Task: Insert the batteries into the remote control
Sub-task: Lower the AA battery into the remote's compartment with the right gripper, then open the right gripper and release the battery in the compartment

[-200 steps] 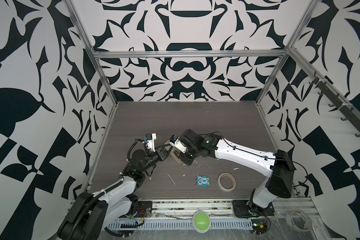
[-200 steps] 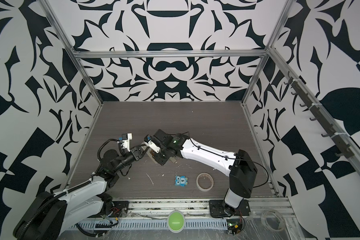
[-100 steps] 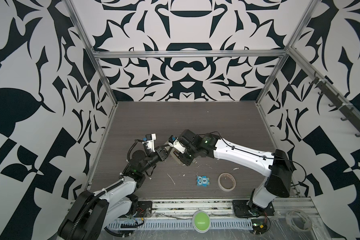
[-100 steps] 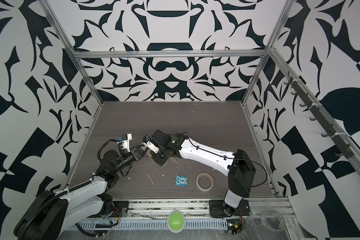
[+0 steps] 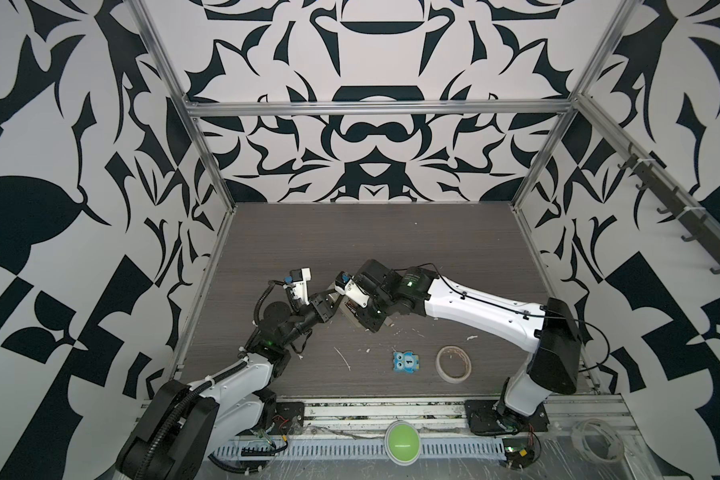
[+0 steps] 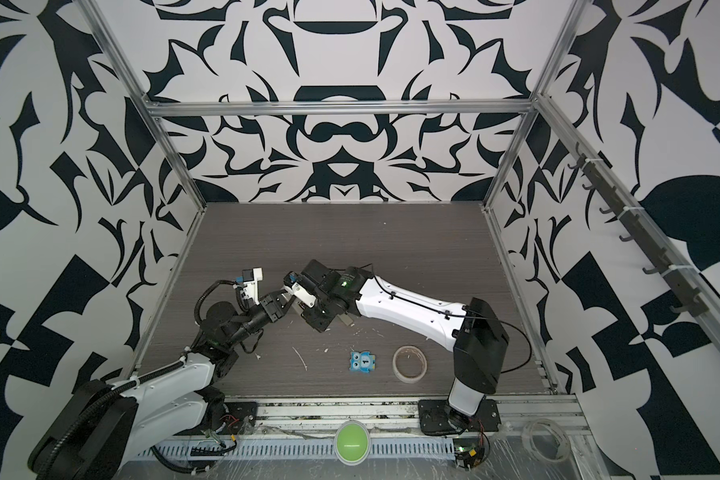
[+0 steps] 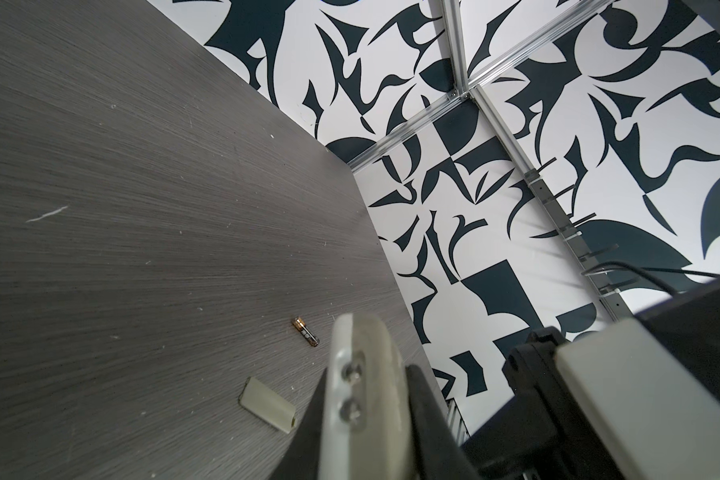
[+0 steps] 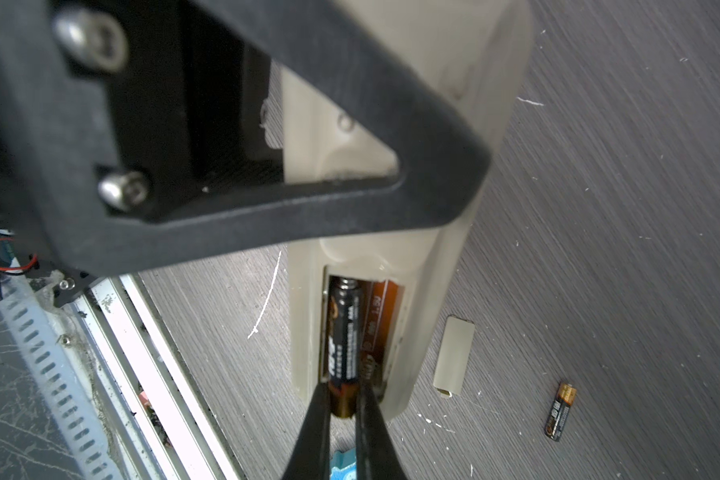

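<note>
moved: right gripper (image 8: 344, 397) crept slightly toward left gripper (image 5: 328, 301)
left: clamped on remote control (image 8: 429, 299)
right: pinching battery (image 8: 344, 332), seating it in remote
next: press flat; spare battery (image 8: 560, 411) lies beside remote

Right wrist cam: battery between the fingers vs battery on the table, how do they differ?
The held battery is pinched by the right gripper; the loose battery is touched by nothing.
The held battery sits partly inside the opened remote control, one end sticking out; the loose battery lies flat on the table, apart from the remote control.
Both are dark cylinders with a gold end band.
</note>
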{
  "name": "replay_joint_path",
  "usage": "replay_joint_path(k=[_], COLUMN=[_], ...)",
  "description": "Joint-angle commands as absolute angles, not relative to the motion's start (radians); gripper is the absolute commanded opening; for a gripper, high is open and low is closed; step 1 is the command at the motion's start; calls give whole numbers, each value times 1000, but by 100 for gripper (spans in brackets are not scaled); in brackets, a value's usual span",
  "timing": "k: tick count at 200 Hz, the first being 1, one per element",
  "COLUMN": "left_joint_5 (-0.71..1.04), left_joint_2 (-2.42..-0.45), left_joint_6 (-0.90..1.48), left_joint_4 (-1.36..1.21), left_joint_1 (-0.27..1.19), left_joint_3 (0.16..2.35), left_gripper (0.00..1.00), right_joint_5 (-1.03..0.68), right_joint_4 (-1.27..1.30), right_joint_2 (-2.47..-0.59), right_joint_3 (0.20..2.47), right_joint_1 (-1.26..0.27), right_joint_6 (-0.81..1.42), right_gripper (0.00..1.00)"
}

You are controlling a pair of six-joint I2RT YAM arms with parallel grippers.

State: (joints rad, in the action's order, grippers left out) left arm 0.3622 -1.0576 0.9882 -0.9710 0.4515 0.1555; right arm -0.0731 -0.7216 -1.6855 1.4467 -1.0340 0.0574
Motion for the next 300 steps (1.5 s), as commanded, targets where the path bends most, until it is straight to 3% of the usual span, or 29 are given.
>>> replay_joint_path(k=[1,66,300], left_joint_5=[365,387,402], left_joint_2=[-1063,-1097,-1105], left_joint_6=[1014,1026,1041], left_joint_4=[-1062,-1102,-1088], left_joint_1=[448,448,449], left_joint_3=[144,149,146], left_gripper=[0,0,0], right_joint_5=[-75,-70,-38], right_joint_4=[-723,-716,-710], right_joint_2=[-1674,-1665,-1559], right_joint_3=[1481,1478,1481], right_joint_1=[-1040,-1040,-1043], right_joint_6=[65,65,68], right_gripper=[10,20,40])
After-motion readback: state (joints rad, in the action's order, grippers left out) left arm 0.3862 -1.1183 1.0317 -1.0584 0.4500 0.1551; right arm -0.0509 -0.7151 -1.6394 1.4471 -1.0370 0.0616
